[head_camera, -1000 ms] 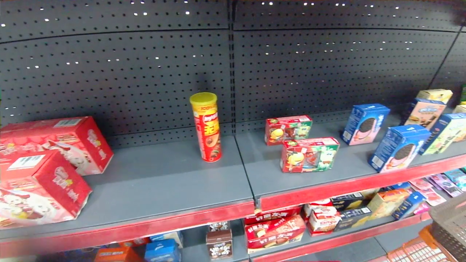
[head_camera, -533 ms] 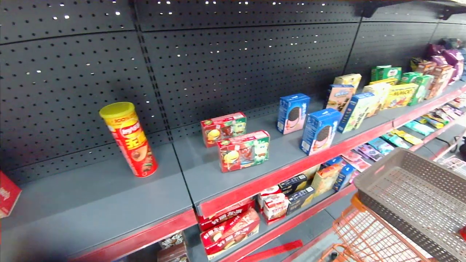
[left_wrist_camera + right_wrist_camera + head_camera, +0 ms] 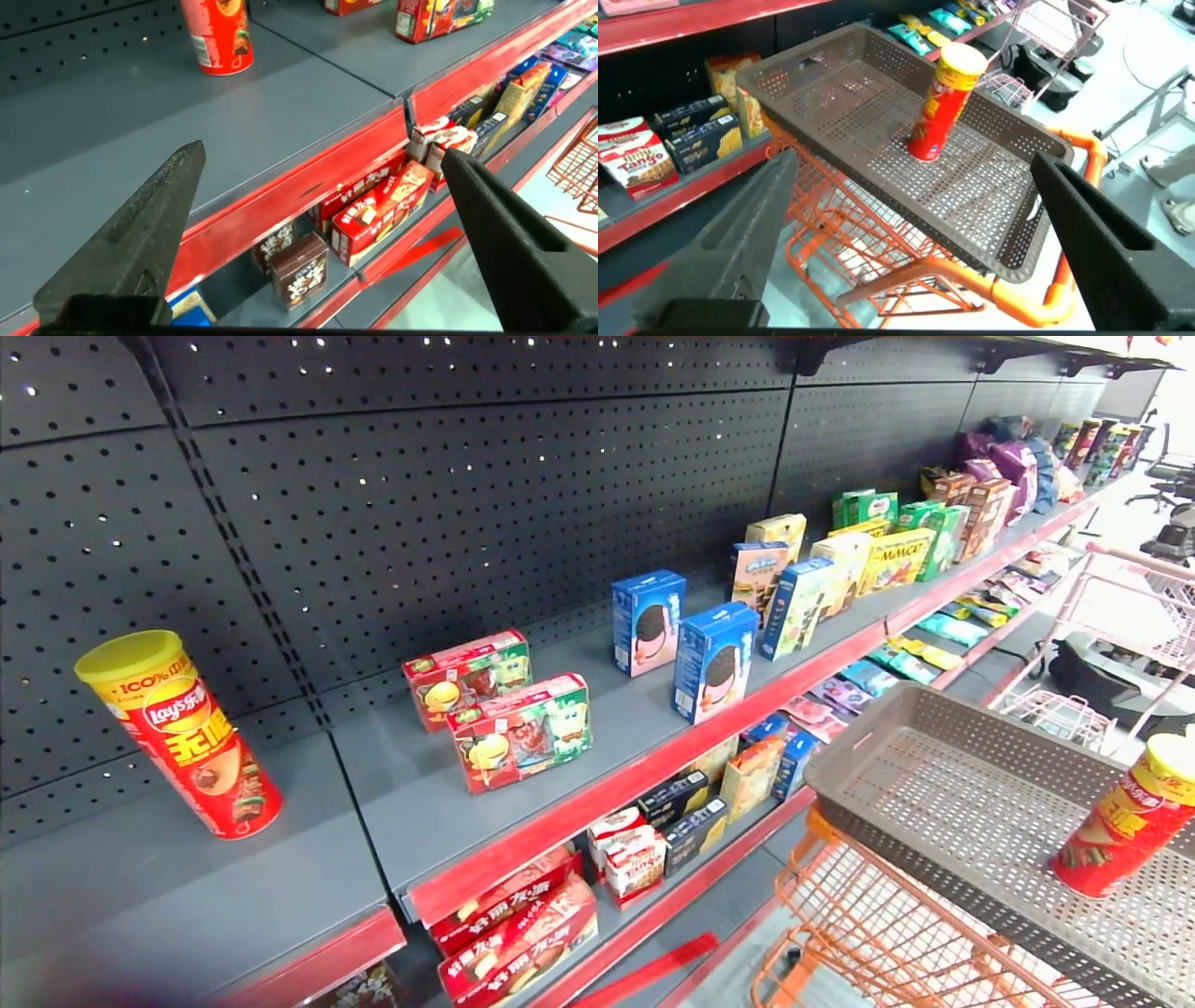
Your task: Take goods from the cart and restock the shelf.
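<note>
A red chips can with a yellow lid [image 3: 177, 733] stands upright on the grey shelf [image 3: 420, 803], at its left end near the pegboard. A second can of the same kind [image 3: 1125, 817] stands in the brown perforated basket [image 3: 934, 775] on top of the orange cart [image 3: 868, 933]. My left gripper [image 3: 322, 157] hangs open over the shelf's red front edge, well short of the shelf can [image 3: 217, 35]. My right gripper [image 3: 915, 163] is open above the basket [image 3: 831, 65], with the cart's can [image 3: 945, 103] ahead between the fingers' line, untouched.
Two red-green boxes [image 3: 518, 733] and two blue cookie boxes [image 3: 714, 658] stand further right on the shelf, then several more cartons. The lower shelf [image 3: 653, 831] is packed with boxes. A pink cart [image 3: 1120, 607] stands beyond the basket.
The head camera has swung to the right: the red boxes at the left have left the picture, and the cart, its basket and the second can have come into view.
</note>
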Controlling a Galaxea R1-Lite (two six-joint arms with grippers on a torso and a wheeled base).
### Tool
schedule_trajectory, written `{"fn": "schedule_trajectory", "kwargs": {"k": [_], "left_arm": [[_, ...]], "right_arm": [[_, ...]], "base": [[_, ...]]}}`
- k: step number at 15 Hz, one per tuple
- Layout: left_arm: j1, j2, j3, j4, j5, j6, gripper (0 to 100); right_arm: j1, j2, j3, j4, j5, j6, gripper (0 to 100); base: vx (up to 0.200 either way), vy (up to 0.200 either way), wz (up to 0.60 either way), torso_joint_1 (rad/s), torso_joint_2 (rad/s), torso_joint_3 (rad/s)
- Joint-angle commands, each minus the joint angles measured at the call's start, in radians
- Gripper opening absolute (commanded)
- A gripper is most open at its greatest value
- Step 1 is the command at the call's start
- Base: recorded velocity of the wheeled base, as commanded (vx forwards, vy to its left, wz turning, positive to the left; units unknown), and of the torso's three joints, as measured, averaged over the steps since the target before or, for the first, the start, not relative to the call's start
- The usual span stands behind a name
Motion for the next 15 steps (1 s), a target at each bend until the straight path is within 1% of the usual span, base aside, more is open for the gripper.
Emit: {"fn": "schedule_trajectory", "kwargs": {"k": [1, 13, 15], "left_arm": [[0.001, 0.001, 0.000, 0.000, 0.000, 0.000, 100], [0.001, 0.001, 0.000, 0.000, 0.003, 0.003, 100], [0.001, 0.001, 0.000, 0.000, 0.001, 0.003, 100]], "right_arm": [[0.001, 0.002, 0.001, 0.000, 0.005, -0.001, 100], [0.001, 0.002, 0.009, -0.004, 0.015, -0.004, 100], [0.001, 0.002, 0.009, -0.006, 0.015, -0.004, 100]], "base": [[0.000, 0.000, 0.00, 0.000, 0.00, 0.000], [0.000, 0.000, 0.00, 0.000, 0.00, 0.000], [0.000, -0.200, 0.00, -0.002, 0.00, 0.002]]}}
